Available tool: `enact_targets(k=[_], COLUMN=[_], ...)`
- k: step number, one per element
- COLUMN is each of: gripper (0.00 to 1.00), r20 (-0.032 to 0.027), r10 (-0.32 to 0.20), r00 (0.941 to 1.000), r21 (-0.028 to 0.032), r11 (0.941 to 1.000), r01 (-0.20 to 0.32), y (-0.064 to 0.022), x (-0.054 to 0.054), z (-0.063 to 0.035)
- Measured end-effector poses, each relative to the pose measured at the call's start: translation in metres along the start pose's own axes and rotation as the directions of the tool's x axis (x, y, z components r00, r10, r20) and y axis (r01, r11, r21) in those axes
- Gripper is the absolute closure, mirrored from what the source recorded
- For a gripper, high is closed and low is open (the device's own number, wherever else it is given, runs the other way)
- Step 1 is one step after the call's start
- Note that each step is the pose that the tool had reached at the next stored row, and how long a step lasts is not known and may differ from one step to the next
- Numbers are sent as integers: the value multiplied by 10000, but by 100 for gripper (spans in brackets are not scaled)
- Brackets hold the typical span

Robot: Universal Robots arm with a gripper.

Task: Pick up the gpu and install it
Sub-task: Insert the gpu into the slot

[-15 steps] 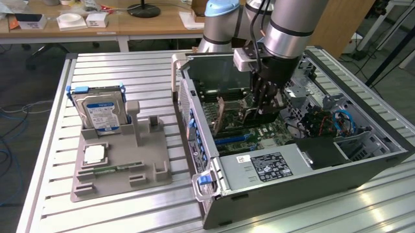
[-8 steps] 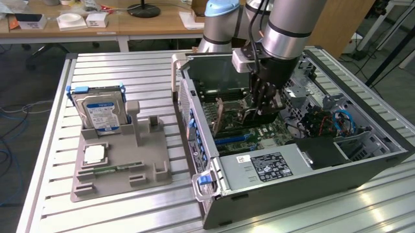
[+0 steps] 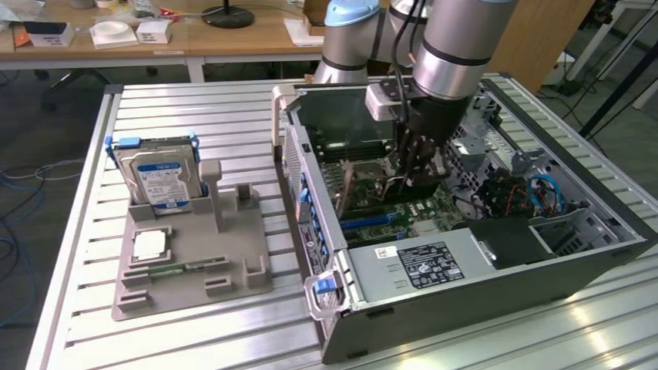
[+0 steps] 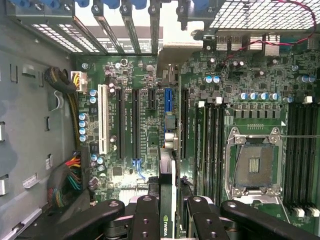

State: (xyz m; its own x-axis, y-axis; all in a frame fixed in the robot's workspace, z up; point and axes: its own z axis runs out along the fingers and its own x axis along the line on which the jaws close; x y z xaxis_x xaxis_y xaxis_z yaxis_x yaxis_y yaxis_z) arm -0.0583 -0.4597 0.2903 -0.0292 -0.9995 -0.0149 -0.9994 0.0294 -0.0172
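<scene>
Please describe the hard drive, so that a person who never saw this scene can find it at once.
On the slatted metal table, at the exterior view's left of the open computer case, lies a grey holder tray. The hard drive stands upright at its far end: silver, thick, blue-labelled, in a blue frame.

gpu [image 4: 167,195] seen edge-on between fingers [image 4: 146,220], its bracket in view
</scene>
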Motion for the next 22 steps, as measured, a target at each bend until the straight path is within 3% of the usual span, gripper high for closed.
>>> enact_targets(k=[9, 22], gripper=[74, 74], r20=[0, 0], r10=[-11, -11], r00=[10000, 10000], r21=[10, 19], r11=[10000, 10000], r01=[11, 11], y=[108, 278], x=[8, 14], z=[120, 199])
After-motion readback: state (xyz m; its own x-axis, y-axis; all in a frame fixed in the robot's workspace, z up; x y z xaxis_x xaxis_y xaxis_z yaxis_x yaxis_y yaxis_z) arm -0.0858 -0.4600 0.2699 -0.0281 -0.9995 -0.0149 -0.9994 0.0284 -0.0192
